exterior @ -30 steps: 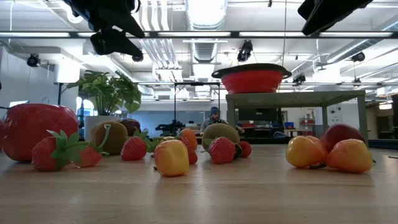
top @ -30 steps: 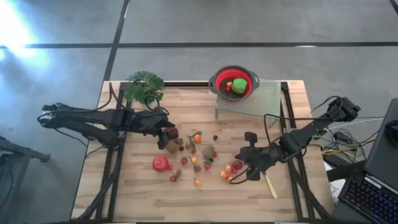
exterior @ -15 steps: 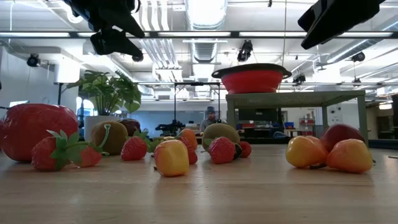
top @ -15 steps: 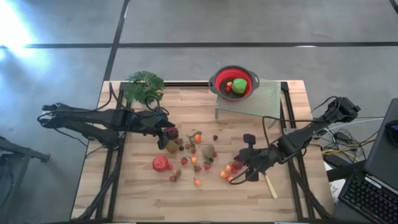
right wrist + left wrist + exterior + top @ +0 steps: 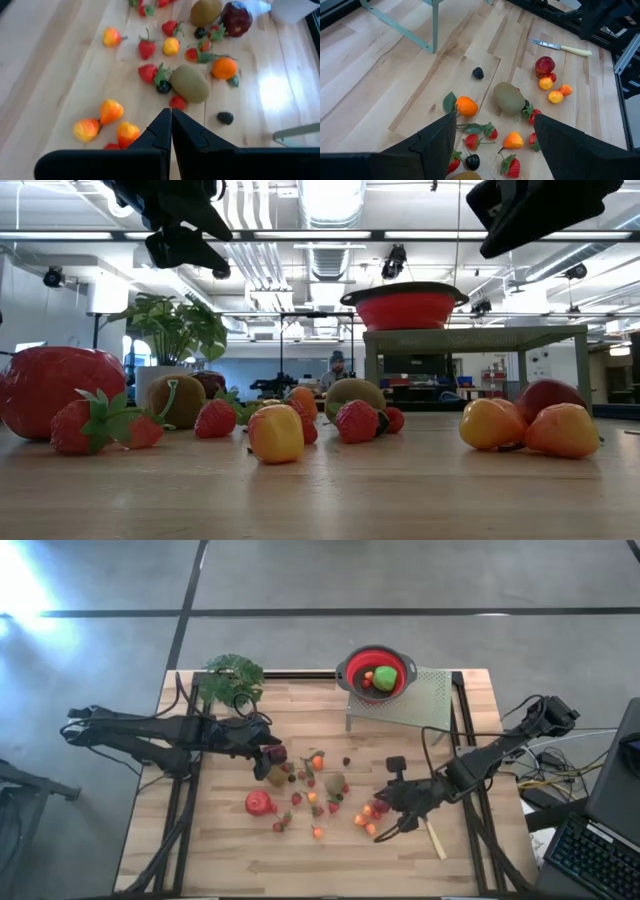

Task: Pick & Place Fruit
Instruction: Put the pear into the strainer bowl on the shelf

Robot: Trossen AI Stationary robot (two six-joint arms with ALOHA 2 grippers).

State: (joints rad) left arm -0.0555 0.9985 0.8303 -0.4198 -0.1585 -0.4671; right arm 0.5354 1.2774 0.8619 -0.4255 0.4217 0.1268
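Observation:
Several small toy fruits (image 5: 318, 790) lie scattered on the middle of the wooden table, among them a large red one (image 5: 260, 803), a brown kiwi (image 5: 509, 97) and orange-yellow ones (image 5: 111, 110). My left gripper (image 5: 495, 118) hangs open above the left part of the scatter, with nothing between its fingers. My right gripper (image 5: 170, 120) is shut and empty. It slants down over bare wood beside the orange-yellow fruits (image 5: 365, 818), well above the table in the low view (image 5: 530, 215).
A red bowl (image 5: 376, 672) holding a green and a red fruit stands on a grey perforated stand (image 5: 415, 700) at the far edge. A potted plant (image 5: 232, 678) is at the far left. A pale-handled knife (image 5: 436, 838) lies near the right gripper.
My right gripper has rolled about its own line while staying shut over the orange-yellow fruits. The fruits lie where they were.

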